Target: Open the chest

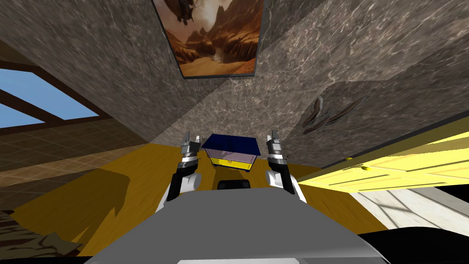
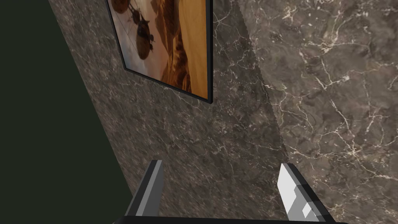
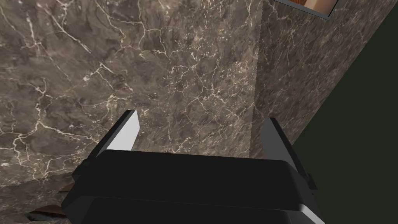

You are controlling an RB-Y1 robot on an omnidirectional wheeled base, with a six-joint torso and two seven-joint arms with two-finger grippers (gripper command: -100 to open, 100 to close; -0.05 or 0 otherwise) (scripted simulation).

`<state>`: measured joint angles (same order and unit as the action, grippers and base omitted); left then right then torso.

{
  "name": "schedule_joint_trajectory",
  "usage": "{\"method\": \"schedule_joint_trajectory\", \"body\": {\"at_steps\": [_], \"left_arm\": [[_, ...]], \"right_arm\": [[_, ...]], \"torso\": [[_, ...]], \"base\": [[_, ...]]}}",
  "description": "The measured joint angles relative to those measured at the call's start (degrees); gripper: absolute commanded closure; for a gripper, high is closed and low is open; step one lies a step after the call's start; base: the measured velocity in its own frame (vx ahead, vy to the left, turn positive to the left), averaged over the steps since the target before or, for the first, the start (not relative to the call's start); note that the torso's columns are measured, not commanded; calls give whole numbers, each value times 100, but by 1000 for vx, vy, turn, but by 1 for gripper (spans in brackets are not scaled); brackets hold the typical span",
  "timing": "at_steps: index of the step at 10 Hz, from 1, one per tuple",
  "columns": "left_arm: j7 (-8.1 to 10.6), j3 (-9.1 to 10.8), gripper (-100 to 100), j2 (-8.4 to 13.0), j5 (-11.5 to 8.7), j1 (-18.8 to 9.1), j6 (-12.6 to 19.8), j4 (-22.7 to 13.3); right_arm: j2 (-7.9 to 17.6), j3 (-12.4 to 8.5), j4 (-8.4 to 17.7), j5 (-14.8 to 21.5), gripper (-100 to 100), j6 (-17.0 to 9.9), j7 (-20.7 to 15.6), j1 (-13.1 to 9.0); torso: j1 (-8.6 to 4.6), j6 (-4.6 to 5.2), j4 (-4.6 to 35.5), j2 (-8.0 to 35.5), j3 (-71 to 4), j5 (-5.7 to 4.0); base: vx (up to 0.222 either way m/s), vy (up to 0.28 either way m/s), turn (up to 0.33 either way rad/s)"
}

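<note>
A small chest [image 1: 231,153] with a dark blue top and a yellow and pale lilac front stands on the yellow floor against the marbled wall, straight ahead in the head view. Its front looks closed. My left gripper [image 1: 191,139] is raised to the left of the chest, fingers apart and empty. My right gripper [image 1: 273,137] is raised to its right, a little apart from it. In the left wrist view the left gripper [image 2: 220,179] is open; in the right wrist view the right gripper [image 3: 200,126] is open too. Both point at the wall.
A yellow panelled door [image 1: 394,167] with round knobs stands open at the right, close to my right arm. A framed desert painting [image 1: 214,34] hangs above the chest. A window [image 1: 36,98] is at the left. Yellow floor [image 1: 123,183] spreads in front.
</note>
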<state>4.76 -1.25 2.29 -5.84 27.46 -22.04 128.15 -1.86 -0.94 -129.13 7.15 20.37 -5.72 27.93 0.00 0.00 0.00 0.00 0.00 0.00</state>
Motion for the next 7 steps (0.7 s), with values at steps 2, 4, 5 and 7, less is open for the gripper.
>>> {"method": "schedule_joint_trajectory", "body": {"at_steps": [2,4,5,7], "left_arm": [[0,0,0,0,0,0,0,0],[0,0,0,0,0,0,0,1],[0,0,0,0,0,0,0,1],[0,0,0,0,0,0,-1,1]], "right_arm": [[0,0,0,0,0,0,0,0],[0,0,-1,0,0,0,0,0],[0,0,-1,0,0,0,0,0],[0,0,-2,0,0,1,0,0]], "torso": [[0,0,600,597,-1200,0],[0,0,1424,1422,-2850,0],[0,0,1846,1845,-3692,0],[0,0,2691,2692,-5381,0]], "base": [[0,0,0],[0,0,0],[0,0,0],[0,0,0]]}}
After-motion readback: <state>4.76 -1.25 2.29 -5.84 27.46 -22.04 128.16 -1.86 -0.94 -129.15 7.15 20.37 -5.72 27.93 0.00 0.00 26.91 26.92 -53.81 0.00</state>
